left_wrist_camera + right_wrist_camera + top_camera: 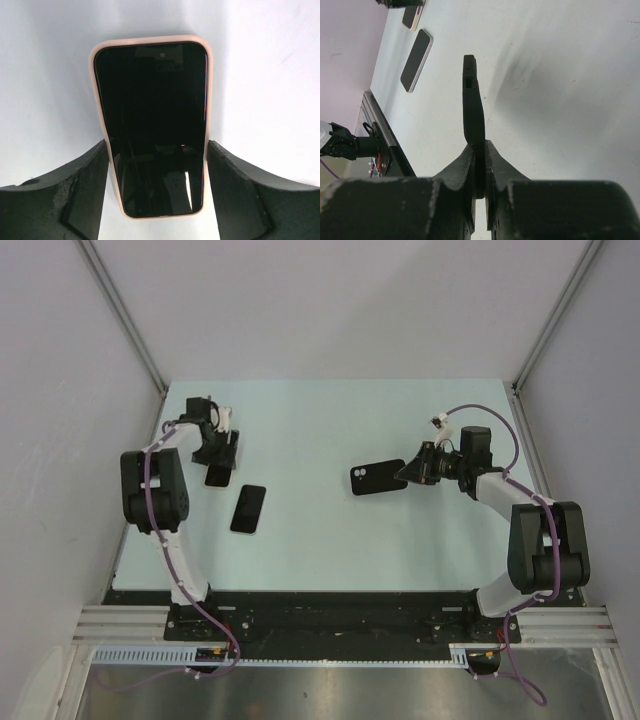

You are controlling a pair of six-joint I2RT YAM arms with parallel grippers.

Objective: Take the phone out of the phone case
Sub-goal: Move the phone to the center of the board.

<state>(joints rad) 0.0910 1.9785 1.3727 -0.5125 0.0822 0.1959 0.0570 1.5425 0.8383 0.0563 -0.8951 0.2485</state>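
Left fingers [80, 195] straddling a pink phone case [150, 39] holding a smartphone [152, 125], held screen-up over the worktop [320, 420] just beside the bare smartphone [248, 508], right fingers [500, 170] clamping 1 end of a black phone case [378, 478], well right of the bare smartphone

Hidden between right end effector [479, 150] fingers: one black case [472, 105] end.

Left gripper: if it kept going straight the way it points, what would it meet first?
The worktop; the dark-screened phone in the pale pink case is already held between the fingers of the left gripper.
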